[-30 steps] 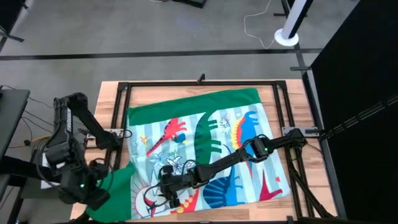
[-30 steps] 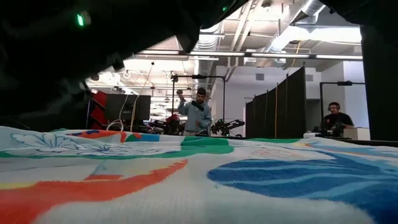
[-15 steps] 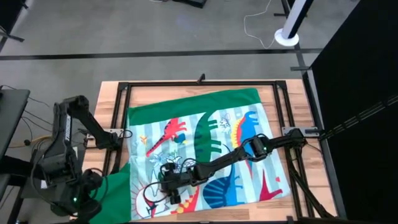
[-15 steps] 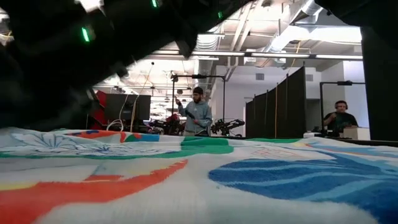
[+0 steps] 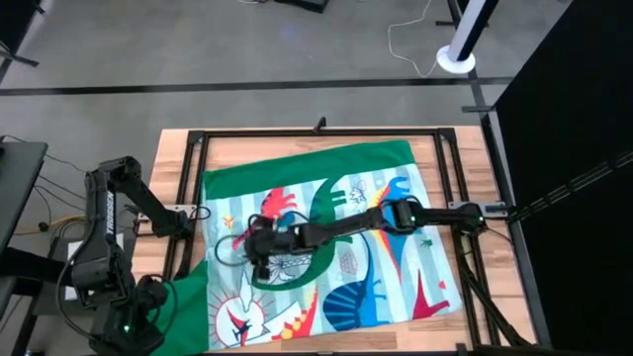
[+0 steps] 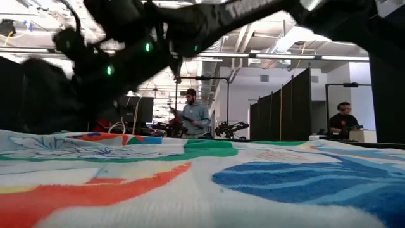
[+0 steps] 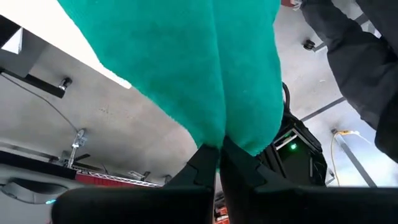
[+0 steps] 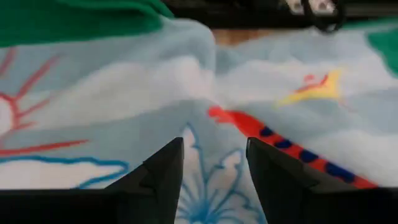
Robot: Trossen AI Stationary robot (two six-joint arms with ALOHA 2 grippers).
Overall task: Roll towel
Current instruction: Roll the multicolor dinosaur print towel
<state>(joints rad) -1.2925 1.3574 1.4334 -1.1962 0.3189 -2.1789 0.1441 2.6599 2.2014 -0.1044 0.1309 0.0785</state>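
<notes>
Across the centre of the high view: the towel (image 5: 326, 237), spread nearly flat on the wooden table (image 5: 170, 148), its lower-left corner trailing off the edge. Green border, light-blue print with red, orange and white motifs. Judged soft, limp, fairly heavy; best taken at a corner or hem. Left gripper (image 7: 219, 163), lower left, clenched on that green corner. Right gripper (image 8: 211, 165), centre-left, fingers parted just above the cloth.

Overhead and table-level views share the towel (image 5: 326, 237); 2 wrist close-ups.
</notes>
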